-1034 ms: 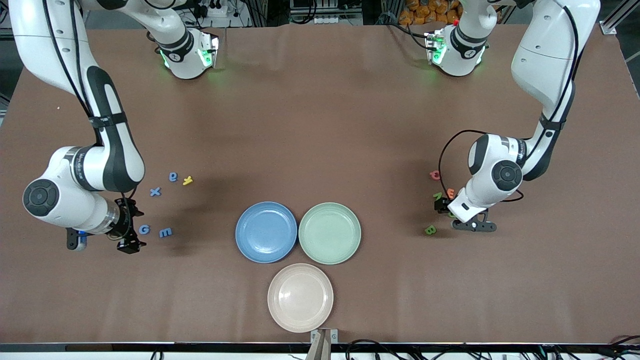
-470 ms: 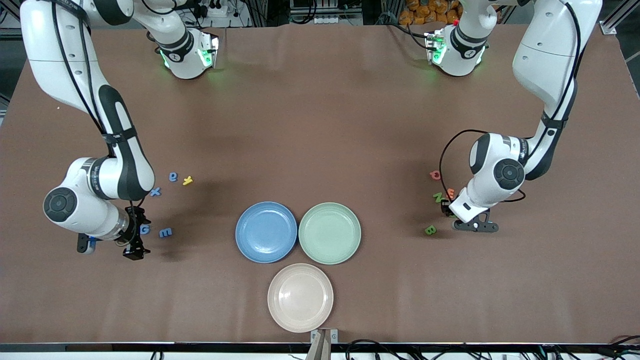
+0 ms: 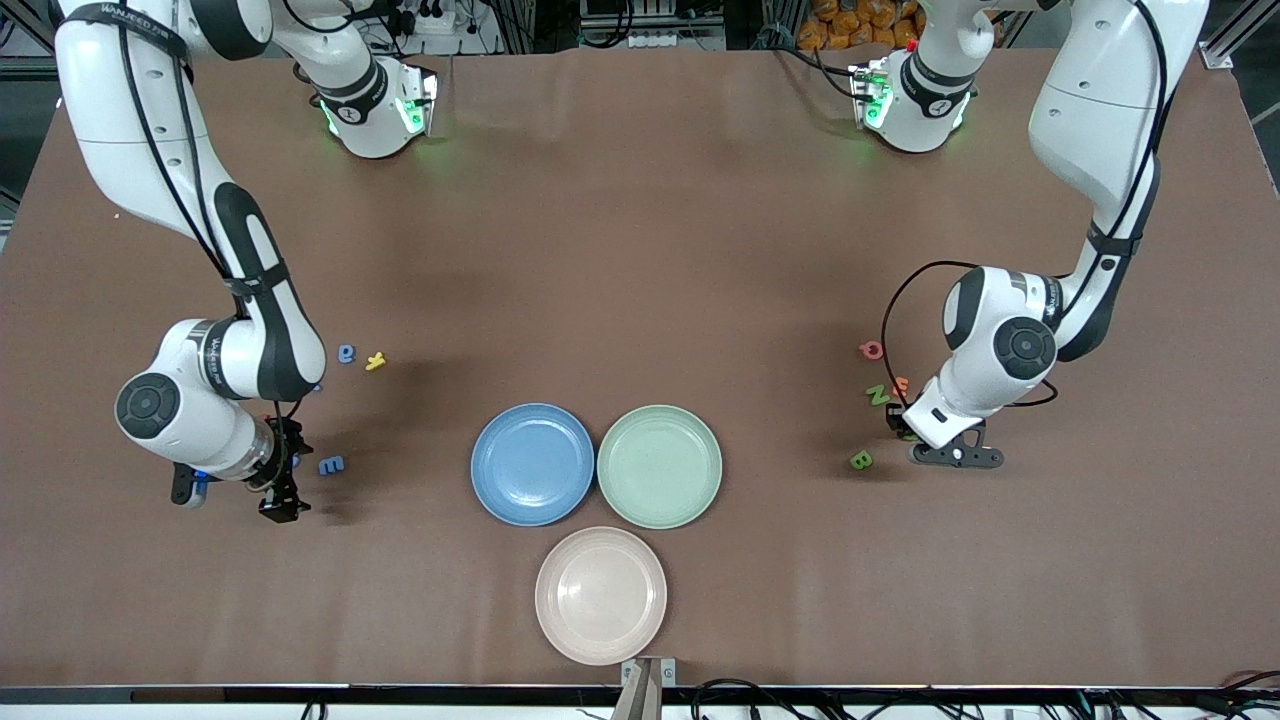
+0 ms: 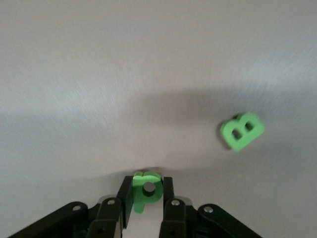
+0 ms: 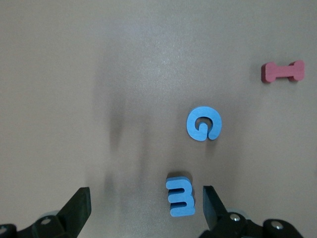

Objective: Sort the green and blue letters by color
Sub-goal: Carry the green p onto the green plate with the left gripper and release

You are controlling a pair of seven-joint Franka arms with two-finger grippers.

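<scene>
Looking at the big brown table [image 3: 640,250] first, three round plates sit near the front camera: a blue plastic plate [image 3: 532,464] touching a green plastic plate [image 3: 659,466], presumably one per colour, plus a beige plate [image 3: 600,595] nearer the camera that I'd guess goes unused. The right gripper [image 3: 282,478] hangs low at the right arm's end with its jaws spread wide and empty, the flat blue foam m [image 5: 181,197] between the fingers and the blue foam G [image 5: 204,124] just past it (a dark red letter [image 5: 282,71] lies off to the side), so it looks lined up to pick. The left gripper [image 4: 146,206] has pinched the small green foam p [image 4: 146,190] at the left arm's end, near the green foam B [image 3: 860,460], likely to carry it to the green plate.
</scene>
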